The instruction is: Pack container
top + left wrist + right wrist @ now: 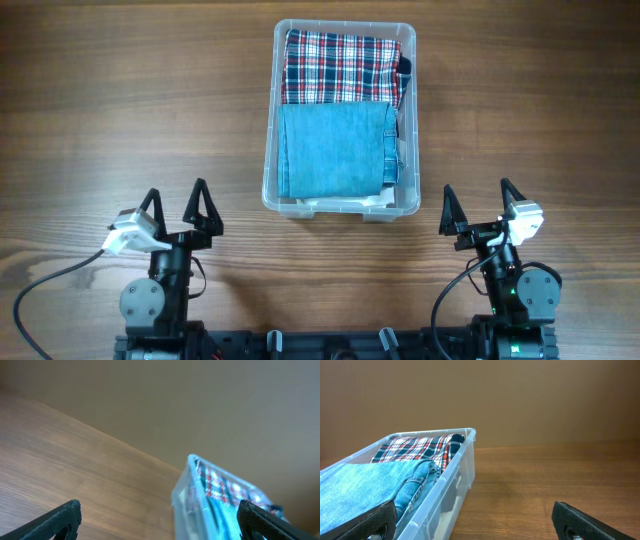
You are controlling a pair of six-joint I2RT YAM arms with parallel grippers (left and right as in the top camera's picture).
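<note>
The clear plastic container (268, 150) stands at the middle back of the wooden table. It holds folded blue jeans (332, 152) at the front and a red, white and blue plaid cloth (338, 66) at the back. A dark garment shows along its right side. My left gripper (178, 205) is open and empty, front left of the container. My right gripper (478, 208) is open and empty, front right of it. The container (455, 477) with the jeans (375, 482) and plaid cloth (415, 447) shows at the left of the right wrist view, and blurred (185, 495) in the left wrist view.
Wooden table (120, 110) all round the container. Both arm bases sit at the front edge, with a black cable (40, 290) curving at the front left.
</note>
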